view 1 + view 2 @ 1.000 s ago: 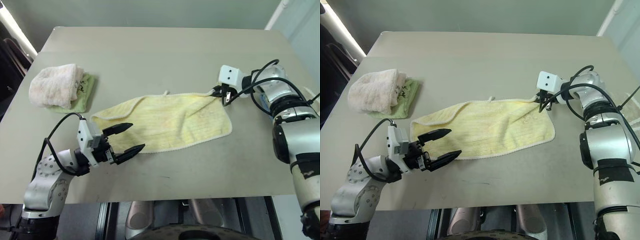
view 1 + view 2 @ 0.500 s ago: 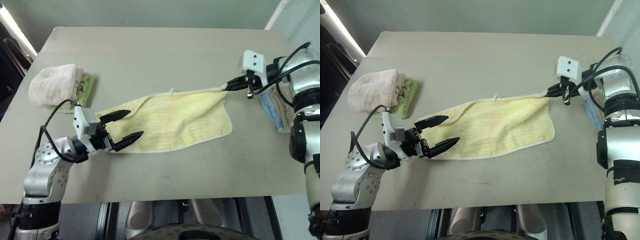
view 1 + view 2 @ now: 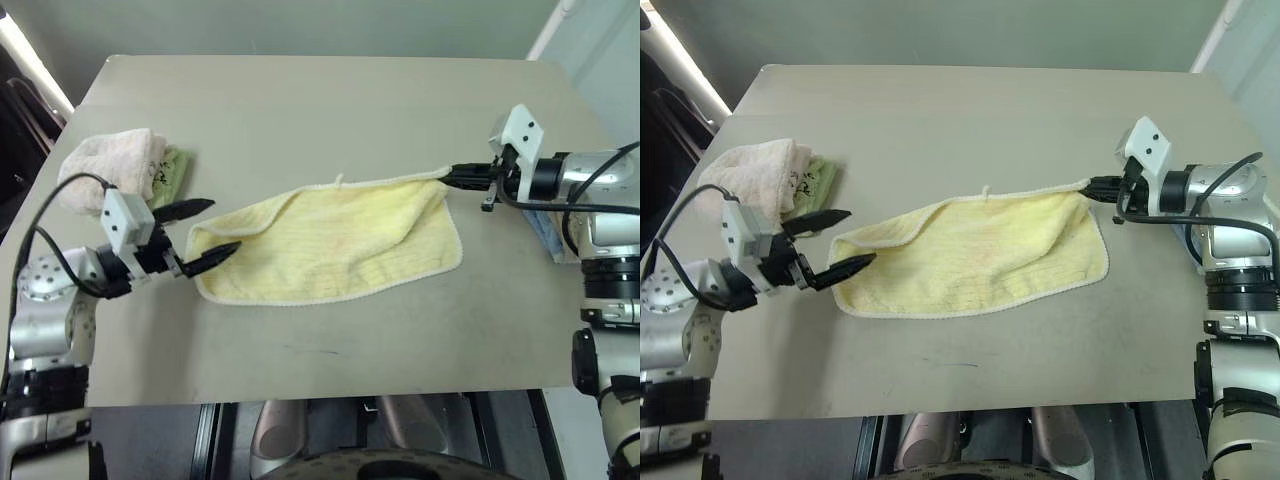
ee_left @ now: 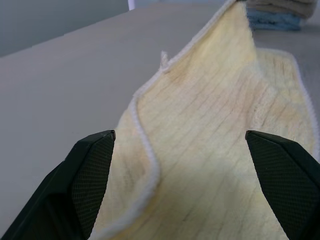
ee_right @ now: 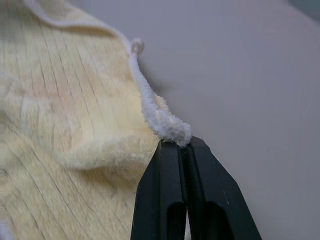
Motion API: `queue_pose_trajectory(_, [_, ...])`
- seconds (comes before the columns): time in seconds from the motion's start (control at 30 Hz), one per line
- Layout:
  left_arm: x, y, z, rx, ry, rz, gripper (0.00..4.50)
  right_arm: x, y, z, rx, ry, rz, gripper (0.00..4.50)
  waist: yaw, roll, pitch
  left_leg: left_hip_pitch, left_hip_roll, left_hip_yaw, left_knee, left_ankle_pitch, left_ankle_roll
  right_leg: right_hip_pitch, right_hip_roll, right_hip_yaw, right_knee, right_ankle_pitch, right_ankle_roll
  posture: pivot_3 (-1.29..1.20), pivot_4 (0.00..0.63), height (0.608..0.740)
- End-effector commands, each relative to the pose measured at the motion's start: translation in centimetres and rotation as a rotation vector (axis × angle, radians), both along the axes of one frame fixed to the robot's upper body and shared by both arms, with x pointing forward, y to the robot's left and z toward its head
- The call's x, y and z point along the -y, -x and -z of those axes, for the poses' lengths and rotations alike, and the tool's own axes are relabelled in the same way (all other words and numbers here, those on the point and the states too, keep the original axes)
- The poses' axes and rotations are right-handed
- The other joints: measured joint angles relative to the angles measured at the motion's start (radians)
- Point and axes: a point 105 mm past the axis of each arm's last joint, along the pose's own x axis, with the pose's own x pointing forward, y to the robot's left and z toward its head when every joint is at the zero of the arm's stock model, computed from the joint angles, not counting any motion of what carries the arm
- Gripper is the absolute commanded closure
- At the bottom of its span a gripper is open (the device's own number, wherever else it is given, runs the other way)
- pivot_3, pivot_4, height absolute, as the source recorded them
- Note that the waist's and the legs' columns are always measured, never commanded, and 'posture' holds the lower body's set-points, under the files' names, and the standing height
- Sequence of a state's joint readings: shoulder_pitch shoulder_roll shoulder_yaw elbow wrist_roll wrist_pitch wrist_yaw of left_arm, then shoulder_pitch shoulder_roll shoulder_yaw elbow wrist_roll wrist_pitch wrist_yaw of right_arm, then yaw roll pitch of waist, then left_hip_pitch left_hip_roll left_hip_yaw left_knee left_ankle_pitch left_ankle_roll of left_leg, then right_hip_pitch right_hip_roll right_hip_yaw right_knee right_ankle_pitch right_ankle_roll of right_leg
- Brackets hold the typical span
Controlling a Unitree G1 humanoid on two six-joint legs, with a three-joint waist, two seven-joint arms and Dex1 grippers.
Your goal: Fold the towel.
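Towel (image 3: 335, 245), pale yellow with faint stripes and a whitish corded edge, lies spread across the middle of the worktop (image 3: 330, 110), its long side running from the robot's left to its right. The far right corner is lifted off the surface and drawn up toward the right tool (image 3: 450, 177), whose two black fingers (image 5: 175, 200) are pressed together, pinching the corded edge right at that corner. From there the cloth slopes down and a shallow fold runs in from the raised corner. The rest of the towel rests flat, apart from the left end, where the edge is curled over on itself.

The left tool (image 3: 200, 232) hovers just beside that curled left end, its fingers (image 4: 85, 175) spread wide, one finger above and one below the level of the end's edge; the lower fingertip looks about level with the towel's left corner, and I cannot tell whether it touches. In the left wrist view the towel's left end sits between the two spread fingers, nothing gripped.

A small white tag (image 3: 339, 181) stands up from the far edge near its middle; no writing can be read on it. A rolled pinkish-white towel (image 3: 108, 172) sits on a green cloth (image 3: 176, 165) near the worktop's left edge, well apart from the yellow towel; dark marks on it are too small to read.
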State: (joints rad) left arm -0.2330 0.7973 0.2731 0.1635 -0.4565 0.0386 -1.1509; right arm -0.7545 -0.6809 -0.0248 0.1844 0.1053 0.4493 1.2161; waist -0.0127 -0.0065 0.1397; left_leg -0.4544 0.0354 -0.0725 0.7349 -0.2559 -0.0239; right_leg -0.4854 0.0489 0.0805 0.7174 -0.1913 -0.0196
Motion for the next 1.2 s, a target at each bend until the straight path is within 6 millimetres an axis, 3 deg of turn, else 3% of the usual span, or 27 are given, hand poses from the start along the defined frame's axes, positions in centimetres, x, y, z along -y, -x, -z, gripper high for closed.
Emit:
queue_pose_trajectory(0.03, [-0.6, -1.4, -0.2, 0.056, -0.037, -0.042, 0.00, -0.1, 0.6, -3.2, 0.092, -0.029, 0.015, 4.49, 0.001, 0.000, 0.000, 0.000, 0.000, 0.000, 0.000, 0.000, 0.000, 0.000, 0.000, 0.000, 0.000, 0.000, 0.000, 0.00, 0.150, 0.697])
queue_pose_trajectory(0.53, [0.9, -3.3, 3.5, 0.016, -0.083, -0.028, 0.00, -1.3, 2.3, -7.8, 0.187, 0.021, -0.017, 4.49, 0.003, -0.001, 0.000, -0.017, -0.001, 0.000, 0.002, 0.001, 0.000, -0.014, 0.000, 0.000, -0.001, 0.001, 0.005, 0.00, 0.150, 0.697])
queue_pose_trajectory(0.93, [-0.1, -3.8, 5.4, -0.026, -0.090, -0.031, 0.00, -1.7, 2.8, -8.9, 0.216, 0.041, -0.032, 4.49, 0.004, -0.001, 0.000, -0.017, -0.001, 0.000, 0.005, 0.003, 0.001, -0.014, 0.000, 0.000, 0.000, 0.003, 0.006, 0.00, 0.150, 0.697])
queue_pose_trajectory(1.07, [-0.6, -4.2, 6.1, -0.030, -0.113, -0.056, 0.79, -1.6, 2.8, -8.9, 0.222, 0.045, -0.029, 4.50, 0.005, -0.001, 0.000, -0.017, -0.001, 0.000, 0.005, 0.003, 0.001, -0.014, 0.000, 0.000, 0.000, 0.003, 0.007, 0.00, 0.150, 0.697])
queue_pose_trajectory(1.2, [-0.2, -4.6, 5.8, 0.000, -0.091, -0.044, 2.17, -1.4, 2.8, -8.7, 0.223, 0.053, -0.021, 4.50, 0.005, 0.000, -0.001, -0.017, -0.001, 0.001, 0.006, 0.003, 0.001, -0.014, 0.000, 0.000, 0.001, 0.004, 0.007, 0.00, 0.150, 0.697])
